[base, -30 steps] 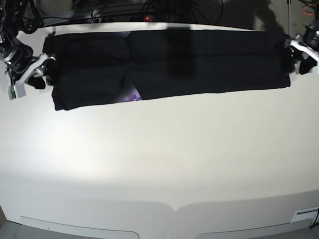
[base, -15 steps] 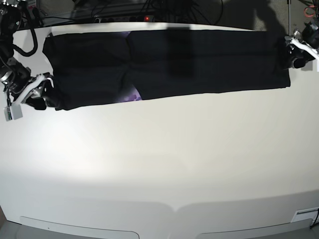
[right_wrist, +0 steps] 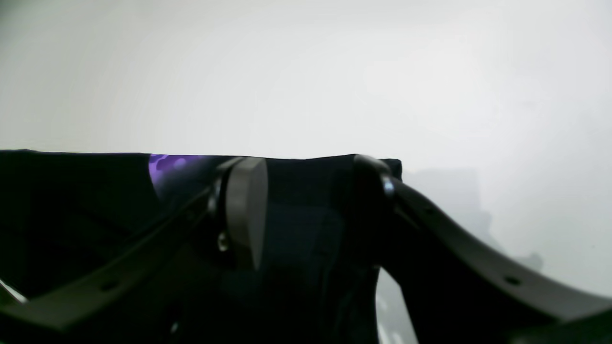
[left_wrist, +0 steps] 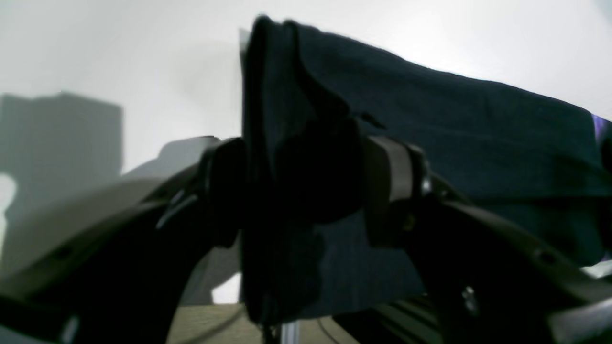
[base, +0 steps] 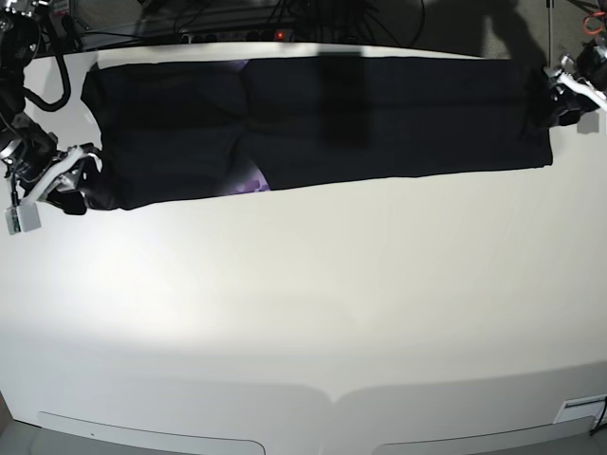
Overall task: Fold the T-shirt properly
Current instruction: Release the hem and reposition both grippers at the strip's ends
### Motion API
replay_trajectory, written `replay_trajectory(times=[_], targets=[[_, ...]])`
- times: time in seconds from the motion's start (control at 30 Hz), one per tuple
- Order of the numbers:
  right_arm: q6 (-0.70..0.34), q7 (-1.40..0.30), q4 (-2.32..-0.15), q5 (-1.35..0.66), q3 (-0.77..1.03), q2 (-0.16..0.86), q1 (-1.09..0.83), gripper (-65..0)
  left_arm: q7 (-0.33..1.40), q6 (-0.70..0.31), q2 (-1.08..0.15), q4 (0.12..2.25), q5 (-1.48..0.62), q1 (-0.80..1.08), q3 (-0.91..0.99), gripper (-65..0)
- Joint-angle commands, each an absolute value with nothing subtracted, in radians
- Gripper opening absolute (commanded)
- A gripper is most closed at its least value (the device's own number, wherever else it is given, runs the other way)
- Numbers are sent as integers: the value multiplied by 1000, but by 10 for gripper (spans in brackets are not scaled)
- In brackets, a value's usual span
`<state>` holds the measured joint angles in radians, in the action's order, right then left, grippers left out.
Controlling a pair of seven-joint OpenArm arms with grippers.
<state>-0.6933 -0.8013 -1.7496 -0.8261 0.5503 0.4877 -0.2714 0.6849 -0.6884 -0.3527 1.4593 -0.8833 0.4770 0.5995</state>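
1. Lying as a long folded band across the far part of the surface, the large black short-sleeved cloth T-shirt (base: 313, 118) runs from about 10 o'clock to about 2 o'clock in the base view, with a small purple patch of print (base: 249, 182) peeking out of its near edge and another at the far edge.
2. The wide smooth white table (base: 313, 313) beneath it is glossy and takes up most of the base view; a bright glare sits at its middle, and two pale rounded panels show at 6 o'clock.
3. Beyond the far edge, at 12 o'clock, lies a dark strip of tangled black cables (base: 285, 14) with one small red light; the room behind is too dim to read.
4. The left gripper (left_wrist: 306, 191) is at the shirt's 2 o'clock end. Its wrist view shows a bunched, layered cloth edge filling the gap between the wide-set jaws; whether they are pressing on it I cannot tell.
5. The right gripper (right_wrist: 306, 210) is at the 9 o'clock corner, jaws spread wide astride the cloth edge, one grey pad (right_wrist: 246, 210) facing the fabric. I cannot tell whether it grips.
6. Both wrist views are blurred, and the arms are cut off by the frame edges in the base view.
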Motion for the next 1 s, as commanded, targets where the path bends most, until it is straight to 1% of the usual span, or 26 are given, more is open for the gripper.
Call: replay_trajectory(times=[0.0,0.13,0.27,0.37,0.47,0.57,0.77,0.87,0.97], targets=[[-698,-771,-1767,-849,561,507,-262,-350,670,-698,-374,1473,-898,480,607,-281],[-698,-764,-1767,-850,561,507,-260,-350,694,-698,-389,1489,-899,480,607,-281],[-698,-765,-1767,-849,561,507,-246,-350,774,-698,-388,1588,-921,491,607,-281],[-698,-764,-1767,-850,561,507,-242,-350,776,-698,-388,1682,-917,519,607,-281],[-698,-765,-1767,-849,561,507,-241,-350,768,-698,-387,1729,-879,538,607,-281],[-698,-766,-1767,-849,561,507,-241,-350,709,-698,-366,1729,-745,546,607,-281],[-698,-768,-1767,-849,561,507,-241,-350,502,-698,-245,1728,-480,548,607,-281],[-698,-771,-1767,-849,561,507,-241,-350,499,-698,-213,1728,-430,543,607,-281],[-698,-771,-1767,-849,561,507,-241,-350,474,-698,-216,1727,-410,535,607,-281]])
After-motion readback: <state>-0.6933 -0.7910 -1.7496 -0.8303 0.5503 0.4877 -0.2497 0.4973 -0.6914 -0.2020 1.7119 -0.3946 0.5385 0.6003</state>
